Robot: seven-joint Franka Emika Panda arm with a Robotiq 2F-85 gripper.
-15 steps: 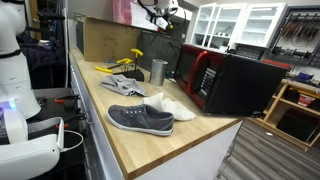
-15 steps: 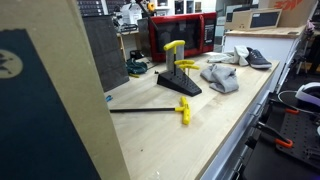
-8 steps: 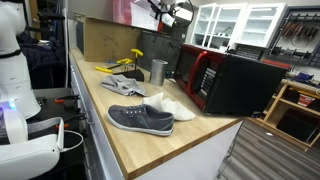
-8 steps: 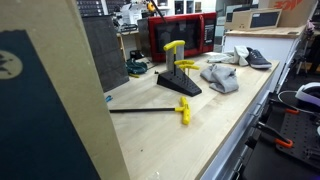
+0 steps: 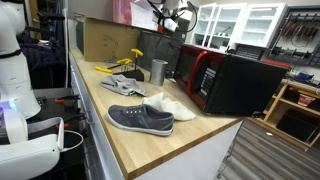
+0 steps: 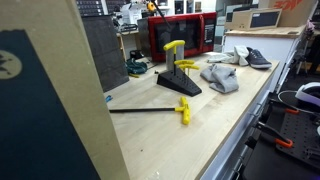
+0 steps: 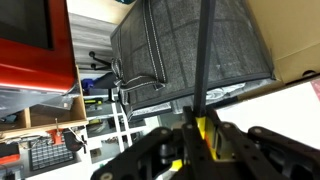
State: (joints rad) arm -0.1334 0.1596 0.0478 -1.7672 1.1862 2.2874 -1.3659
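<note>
One microwave [image 5: 225, 80], right of centre. One cup [image 5: 158, 71], centre. One shoe, lower centre: one grey shoe [image 5: 140, 119], beside a white cloth [image 5: 172, 104]. One rack [image 6: 180, 85], mid-frame, with two yellow handles. One loose tool [image 6: 184, 112], centre. One rod [image 7: 206, 60], upper centre, wrist view.

An exterior view stands off the tabletop [image 5: 125, 140] end, fairly near, with the microwave [image 5: 225, 82] on its right. An exterior view faces back from the far end, low down, microwave [image 6: 180, 38] way off. Both catch the grey shoe [image 5: 140, 119]. Wrist view's right up close, microwave [image 7: 30, 40] at its left edge.
</note>
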